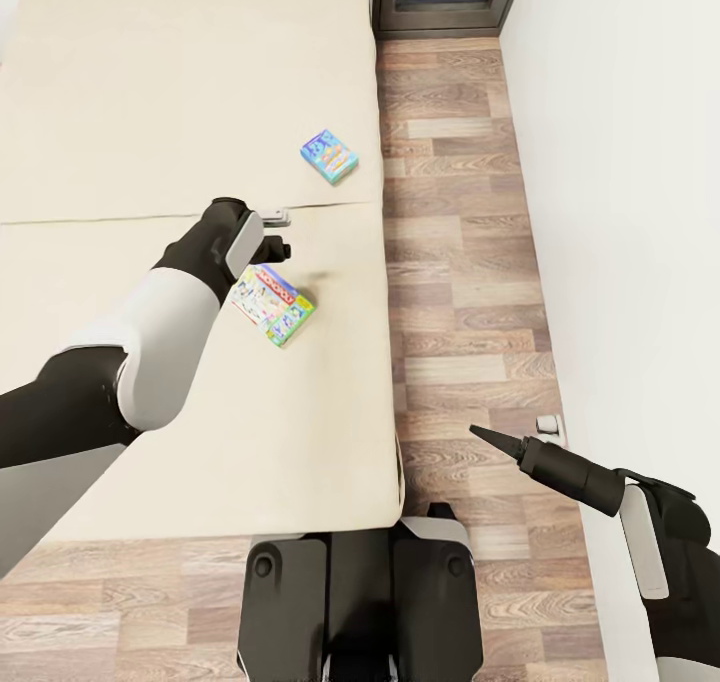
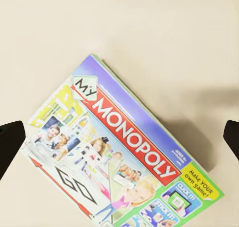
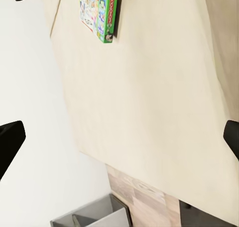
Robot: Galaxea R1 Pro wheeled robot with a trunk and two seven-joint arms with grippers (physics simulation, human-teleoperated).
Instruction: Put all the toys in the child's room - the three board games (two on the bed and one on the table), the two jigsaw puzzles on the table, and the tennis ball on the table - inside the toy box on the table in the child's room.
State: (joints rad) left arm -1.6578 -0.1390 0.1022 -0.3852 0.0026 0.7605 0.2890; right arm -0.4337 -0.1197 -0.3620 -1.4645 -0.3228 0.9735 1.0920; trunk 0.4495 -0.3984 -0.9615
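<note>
On the beige bed [image 1: 180, 112], the left claw [image 2: 119, 137] hangs wide open and empty directly above the Monopoly board game [image 1: 272, 304]. A blue board game [image 1: 329, 156] lies farther up the mattress.

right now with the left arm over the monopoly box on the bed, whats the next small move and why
Probably lower the left tool straight down onto the Monopoly box. The left wrist view shows its fingertips spread wide on either side of the box, which lies flat and ungrasped on the bed. The blue game box lies farther off, so it can wait.
</note>
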